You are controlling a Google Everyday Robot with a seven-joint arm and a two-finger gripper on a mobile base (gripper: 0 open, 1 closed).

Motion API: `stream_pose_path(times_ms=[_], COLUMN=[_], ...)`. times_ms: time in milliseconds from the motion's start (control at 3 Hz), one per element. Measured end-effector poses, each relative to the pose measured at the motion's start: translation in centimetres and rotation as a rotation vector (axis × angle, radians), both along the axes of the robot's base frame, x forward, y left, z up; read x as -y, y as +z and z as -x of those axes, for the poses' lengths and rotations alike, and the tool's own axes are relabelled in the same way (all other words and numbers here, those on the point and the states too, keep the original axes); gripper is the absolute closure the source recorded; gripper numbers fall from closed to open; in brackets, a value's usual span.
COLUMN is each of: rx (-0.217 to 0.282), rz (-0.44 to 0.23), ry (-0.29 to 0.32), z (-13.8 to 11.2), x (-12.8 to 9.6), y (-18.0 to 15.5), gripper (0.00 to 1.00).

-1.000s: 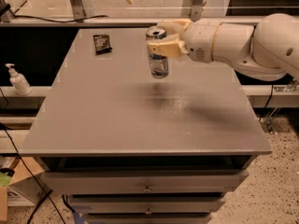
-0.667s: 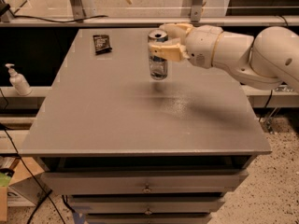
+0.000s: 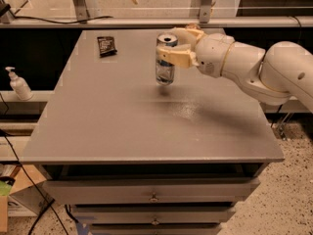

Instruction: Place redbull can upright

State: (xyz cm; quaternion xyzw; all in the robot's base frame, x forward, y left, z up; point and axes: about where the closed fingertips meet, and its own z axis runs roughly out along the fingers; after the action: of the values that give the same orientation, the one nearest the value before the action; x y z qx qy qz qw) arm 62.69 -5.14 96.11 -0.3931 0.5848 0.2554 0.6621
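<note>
The redbull can [image 3: 165, 68] is a slim blue-and-silver can with a silver top. It stands upright, at or just above the grey table [image 3: 122, 121], a little behind its middle. My gripper [image 3: 172, 45] reaches in from the right on a white arm [image 3: 254, 67]. Its cream fingers [image 3: 175, 57] are opening around the upper part of the can, one in front and one behind. The can's lower half shows below the fingers, with its shadow right beneath it.
A small dark packet [image 3: 106, 45] lies at the table's back left. A glass rail with metal posts [image 3: 78, 4] runs behind the table. A white pump bottle [image 3: 19, 84] stands on a shelf to the left. Drawers [image 3: 154, 192] sit under the tabletop.
The arm has shifted a little; the can stays upright in the gripper at nearly the same spot, perhaps slightly lower toward the table.
</note>
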Motion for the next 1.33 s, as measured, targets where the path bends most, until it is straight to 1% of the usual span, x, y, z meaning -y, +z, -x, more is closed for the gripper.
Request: stream_pose_path(times_ms=[333, 1000, 1333], rx=[-0.01, -0.029, -0.027], rz=[-0.032, -0.072, -0.071], ry=[-0.003, 0.002, 0.006], z=[0.03, 0.08, 0.12], x=[0.12, 0.15, -0.13], y=[-0.27, -0.5, -0.42], gripper=[0.59, 0.12, 0.0])
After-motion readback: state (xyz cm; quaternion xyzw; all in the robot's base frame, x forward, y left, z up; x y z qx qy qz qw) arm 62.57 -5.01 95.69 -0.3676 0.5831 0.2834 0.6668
